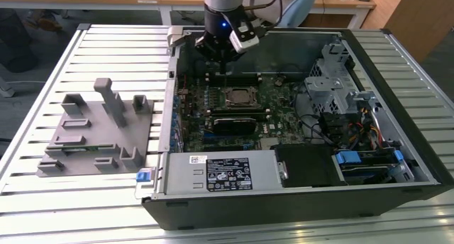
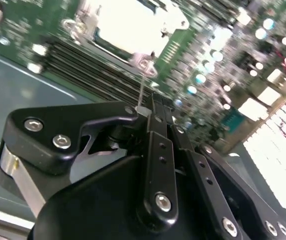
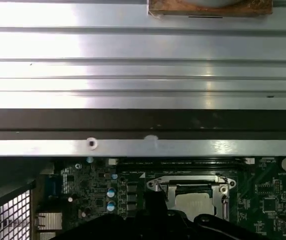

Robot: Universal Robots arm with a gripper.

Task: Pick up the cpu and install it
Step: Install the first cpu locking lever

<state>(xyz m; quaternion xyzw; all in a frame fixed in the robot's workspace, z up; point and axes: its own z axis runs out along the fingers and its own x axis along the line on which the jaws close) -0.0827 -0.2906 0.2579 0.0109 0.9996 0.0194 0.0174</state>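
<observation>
Silvery-pale metal fills the square opening of the socket (image 3: 182, 181) in both wrist views. I take it to be the cpu (image 3: 195, 202), lying flat inside the metal frame on the motherboard (image 1: 280, 92); in the exterior view the same spot reads darker, so I cannot be sure how squarely it sits.

The pincer (image 1: 222, 67) hangs inside the open computer case (image 1: 284, 209), just on the far side of the socket and over the memory slots (image 2: 83, 60), apart from the cpu; in the second wrist view its fingertips look clenched together, with nothing that I can make out between them. The grey holder (image 1: 99, 129) stands on the bench (image 1: 64, 215), well to the exterior view's left of the case.

By my reading the pick and the carry are done and the placing is at or near its end; the chip lies in the socket and the pincer is free of it. Any move from here calls for a straight path clear of the frame's raised edges and of the case's far wall close behind the pincer; any contact with the chip should be light and square, since a tilted chip could, I judge, harm the contacts beneath.
</observation>
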